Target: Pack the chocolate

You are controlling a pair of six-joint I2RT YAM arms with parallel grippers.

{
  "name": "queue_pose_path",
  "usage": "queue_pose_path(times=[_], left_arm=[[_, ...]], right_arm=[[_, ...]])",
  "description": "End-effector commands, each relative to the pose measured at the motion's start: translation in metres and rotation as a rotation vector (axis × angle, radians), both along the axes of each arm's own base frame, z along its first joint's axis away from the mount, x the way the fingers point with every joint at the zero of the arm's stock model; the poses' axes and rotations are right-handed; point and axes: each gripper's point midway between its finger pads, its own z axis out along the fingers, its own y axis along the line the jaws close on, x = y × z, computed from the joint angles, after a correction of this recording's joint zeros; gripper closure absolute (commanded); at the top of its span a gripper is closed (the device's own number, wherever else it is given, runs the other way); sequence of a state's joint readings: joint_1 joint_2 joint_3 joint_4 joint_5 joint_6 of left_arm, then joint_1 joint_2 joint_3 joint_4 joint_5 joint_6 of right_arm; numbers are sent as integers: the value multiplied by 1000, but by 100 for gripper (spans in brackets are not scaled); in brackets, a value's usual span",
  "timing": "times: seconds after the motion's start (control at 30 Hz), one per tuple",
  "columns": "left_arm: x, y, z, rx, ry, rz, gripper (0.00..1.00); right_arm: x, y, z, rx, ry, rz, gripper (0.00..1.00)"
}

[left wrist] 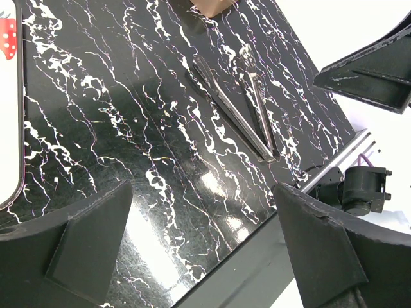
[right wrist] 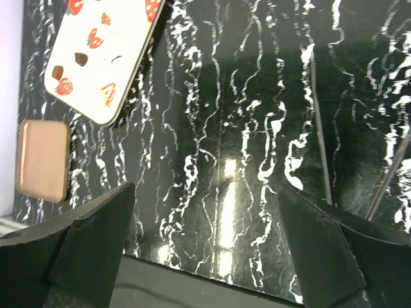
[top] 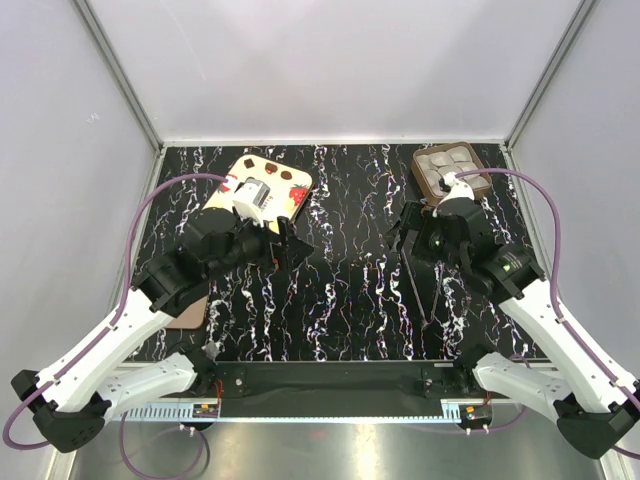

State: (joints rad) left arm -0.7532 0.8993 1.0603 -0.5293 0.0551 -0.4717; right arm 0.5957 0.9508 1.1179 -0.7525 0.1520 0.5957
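Note:
The chocolate (top: 447,163), several pale grey round pieces in a small square brown tray (top: 420,172), sits at the back right of the black marbled table; my right wrist covers its near edge. A brown corner (left wrist: 212,5) at the top of the left wrist view may be that tray. My left gripper (top: 293,245) is open and empty over mid table, pointing right; its fingers (left wrist: 90,237) frame bare table. My right gripper (top: 404,236) is open and empty, pointing left, in front of the tray; its fingers (right wrist: 96,237) also frame bare table.
A cream lid with strawberries (top: 280,178) lies back left, partly under my left wrist, and shows in the right wrist view (right wrist: 103,51). Metal tongs (top: 415,285) lie right of centre (left wrist: 237,106). A flat tan box (right wrist: 42,159) lies near the left edge (top: 190,312).

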Motion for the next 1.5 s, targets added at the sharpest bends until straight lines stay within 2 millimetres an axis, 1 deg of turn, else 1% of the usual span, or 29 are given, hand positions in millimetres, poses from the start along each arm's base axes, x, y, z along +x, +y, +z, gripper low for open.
queue_pose_path(times=[0.0, 0.03, 0.1, 0.2, 0.23, 0.27, 0.3, 0.33, 0.4, 0.43, 0.5, 0.53, 0.57, 0.6, 0.63, 0.67, 0.7, 0.73, 0.8, 0.83, 0.93, 1.03, 1.1, 1.17, 1.2, 1.23, 1.33, 1.43, 1.47], left_arm=[[4, -3, 20, -42, -51, -2, 1], [4, -3, 20, -41, -52, -2, 1], [3, -2, 19, -39, -55, -2, 1], [3, -2, 18, -42, -58, -5, 1], [2, -2, 19, -49, -62, -7, 1], [2, -2, 19, -49, -60, -8, 1], [1, -3, 19, -50, -59, -13, 1], [0, -3, 19, -55, -59, -18, 1], [-3, -4, 20, -61, -60, -33, 1], [-4, -4, 20, -58, -60, -37, 1], [-5, -2, 24, -54, -77, -42, 1], [-6, 0, 23, -43, -73, -41, 1], [-6, 3, 25, -40, -80, -33, 1], [-7, 4, 27, -37, -89, -33, 1], [-8, 5, 27, -35, -89, -33, 1], [-9, 7, 27, -38, -95, -27, 1], [-9, 8, 27, -41, -98, -27, 1], [-10, 9, 28, -45, -102, -25, 1], [-12, 9, 24, -52, -95, -27, 1], [-12, 9, 23, -56, -94, -27, 1], [-13, 7, 21, -59, -82, -34, 1], [-14, 8, 20, -54, -78, -36, 1], [-13, 9, 21, -51, -81, -31, 1], [-13, 9, 23, -52, -84, -28, 1], [-13, 10, 23, -53, -86, -26, 1], [-13, 9, 23, -52, -85, -26, 1], [-12, 9, 21, -48, -82, -27, 1], [-11, 9, 21, -43, -82, -26, 1], [-10, 8, 20, -40, -79, -26, 1]], right_arm=[[8, -8, 13, -19, -38, -59, 0], [12, -14, 13, -40, -38, -92, 0], [13, -17, 11, -66, -35, -101, 0], [20, -24, -3, -154, -30, -106, 0], [29, -36, -13, -228, -18, -175, 0], [34, -47, -18, -281, -6, -227, 0], [34, -59, -28, -338, 36, -281, 0], [42, -69, -41, -404, 76, -327, 0], [48, -70, -58, -432, 118, -323, 0], [49, -74, -78, -441, 178, -325, 0], [51, -82, -94, -418, 230, -357, 0], [45, -83, -112, -395, 288, -340, 0], [46, -95, -120, -367, 320, -373, 0], [48, -94, -124, -333, 323, -367, 0], [40, -93, -138, -302, 365, -342, 0], [39, -97, -143, -288, 380, -353, 0], [37, -97, -149, -281, 396, -355, 0], [29, -96, -162, -281, 434, -345, 0], [24, -94, -173, -271, 467, -349, 0], [17, -95, -184, -275, 498, -350, 0], [10, -97, -197, -278, 527, -367, 0], [12, -94, -197, -257, 526, -366, 0], [16, -87, -198, -225, 518, -346, 1], [12, -77, -204, -185, 541, -305, 0], [13, -75, -208, -178, 545, -298, 0], [10, -74, -213, -178, 561, -291, 0], [6, -74, -220, -179, 571, -285, 0], [7, -70, -222, -162, 561, -267, 0], [11, -68, -221, -153, 545, -259, 0]])
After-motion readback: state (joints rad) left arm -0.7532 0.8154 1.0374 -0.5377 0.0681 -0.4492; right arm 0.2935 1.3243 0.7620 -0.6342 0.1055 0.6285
